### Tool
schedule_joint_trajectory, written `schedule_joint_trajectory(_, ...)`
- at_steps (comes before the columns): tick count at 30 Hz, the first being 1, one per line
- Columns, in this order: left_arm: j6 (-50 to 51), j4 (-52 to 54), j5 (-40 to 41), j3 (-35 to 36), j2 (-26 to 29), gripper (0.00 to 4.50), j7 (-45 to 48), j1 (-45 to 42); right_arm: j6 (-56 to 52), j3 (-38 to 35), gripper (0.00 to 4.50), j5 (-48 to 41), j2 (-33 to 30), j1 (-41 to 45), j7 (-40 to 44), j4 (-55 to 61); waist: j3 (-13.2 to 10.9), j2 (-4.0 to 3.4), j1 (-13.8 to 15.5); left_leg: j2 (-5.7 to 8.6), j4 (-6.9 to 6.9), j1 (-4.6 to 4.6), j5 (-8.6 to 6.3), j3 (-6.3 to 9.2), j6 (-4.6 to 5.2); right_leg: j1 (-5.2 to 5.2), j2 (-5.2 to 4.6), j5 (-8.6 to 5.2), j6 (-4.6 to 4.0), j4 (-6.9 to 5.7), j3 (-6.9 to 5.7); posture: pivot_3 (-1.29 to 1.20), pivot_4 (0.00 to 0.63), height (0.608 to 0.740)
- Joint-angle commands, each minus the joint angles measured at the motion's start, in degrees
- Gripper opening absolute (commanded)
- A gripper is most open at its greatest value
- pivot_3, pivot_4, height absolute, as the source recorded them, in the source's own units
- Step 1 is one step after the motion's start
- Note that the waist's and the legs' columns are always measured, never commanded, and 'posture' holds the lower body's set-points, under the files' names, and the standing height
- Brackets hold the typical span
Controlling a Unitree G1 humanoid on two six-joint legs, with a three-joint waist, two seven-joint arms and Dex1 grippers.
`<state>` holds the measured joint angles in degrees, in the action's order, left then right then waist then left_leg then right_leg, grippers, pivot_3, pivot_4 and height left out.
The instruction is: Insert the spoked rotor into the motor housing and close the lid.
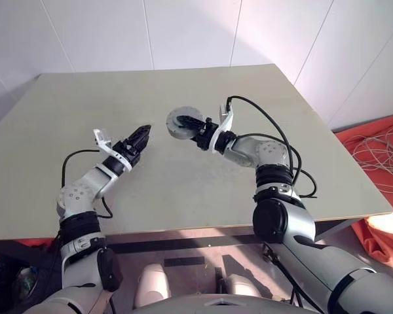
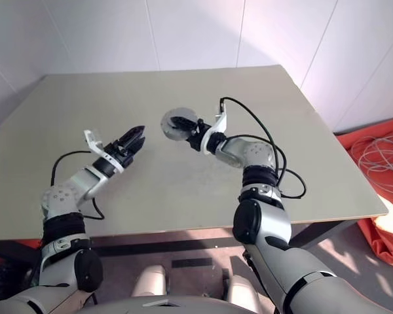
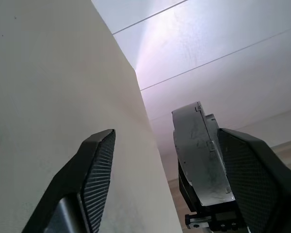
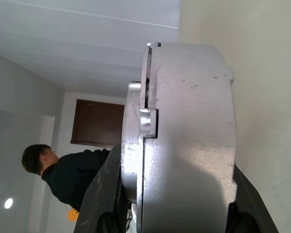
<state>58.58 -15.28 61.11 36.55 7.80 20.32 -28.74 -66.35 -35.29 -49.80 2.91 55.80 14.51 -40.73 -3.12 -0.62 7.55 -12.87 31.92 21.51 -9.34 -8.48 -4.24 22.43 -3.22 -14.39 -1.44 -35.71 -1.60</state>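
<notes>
From my remote seat I've got the right gripper [image 1: 191, 125] clamped on the housing [image 1: 181, 123], holding it up on edge above the middle of the table [image 1: 262, 91] with the lid [image 4: 134, 145] seated on it, a thin seam showing between the two. The left gripper [image 1: 144, 134] hangs empty just left of it, apart from it, fingers [image 3: 98, 167] spread open in the wrist view. A person [image 4: 63, 177] in dark clothes shows behind the housing.
</notes>
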Motion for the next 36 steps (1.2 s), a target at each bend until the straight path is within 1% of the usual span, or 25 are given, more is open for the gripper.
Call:
schedule_joint_trajectory(1, 5.7, -0.9, 8.8, 2.1, 0.2, 4.45, -3.2, -2.1, -1.5, -0.4, 2.03, -4.5, 0.6, 1.4, 0.4, 5.2, 0.0, 0.00, 0.1, 0.00, 0.02, 0.01, 0.00, 0.00, 0.00, 0.00, 0.00, 0.00, 0.01, 0.00, 0.00, 0.00, 0.000, 0.740)
schedule_joint_trajectory(7, 8.9, -3.6, 18.2, 3.4, -1.2, 4.45, -7.5, -3.7, -6.1, 1.9, 2.03, -6.7, 1.7, -0.7, 1.1, 10.7, 0.0, 0.01, 0.4, 0.00, 0.16, 0.04, 0.00, 0.03, 0.00, -0.02, -0.01, 0.04, 0.07, -0.01, 0.01, 0.00, 0.000, 0.740)
schedule_joint_trajectory(12, 8.9, -3.4, 23.4, 2.4, -2.7, 4.45, -10.4, -4.1, -8.0, 5.4, 2.03, -5.8, 2.7, -3.9, 1.0, 13.6, 0.0, 0.02, 0.4, 0.00, 0.20, 0.04, 0.00, 0.04, 0.00, -0.05, -0.01, 0.06, 0.11, -0.01, 0.02, 0.00, 0.000, 0.740)
schedule_joint_trajectory(15, 9.2, -3.1, 25.2, 1.0, -3.3, 4.45, -12.2, -3.9, -9.1, 7.5, 2.03, -5.8, 3.2, -5.5, 1.3, 15.2, 0.0, 0.02, 0.4, 0.02, 0.23, 0.04, 0.00, 0.05, 0.00, -0.07, -0.03, 0.07, 0.12, 0.00, 0.02, 0.00, 0.000, 0.740)
schedule_joint_trajectory(24, 10.1, -2.4, 27.3, -1.5, -2.9, 4.45, -13.2, -2.6, -9.1, 10.1, 2.03, -5.6, 3.3, -6.9, 1.9, 16.9, 0.0, 0.03, 0.4, 0.02, 0.28, 0.02, 0.00, 0.06, -0.01, -0.12, -0.03, 0.11, 0.19, 0.00, 0.03, 0.00, 0.000, 0.740)
schedule_joint_trajectory(36, 11.3, -4.1, 25.5, -6.7, -2.1, 4.45, -13.2, -0.9, -7.7, 11.1, 2.03, -5.7, 2.7, -6.9, 2.5, 17.4, 0.0, 0.04, 0.7, 0.03, 0.34, 0.01, 0.00, 0.07, -0.01, -0.16, -0.05, 0.15, 0.25, -0.01, 0.04, 0.00, 0.000, 0.740)
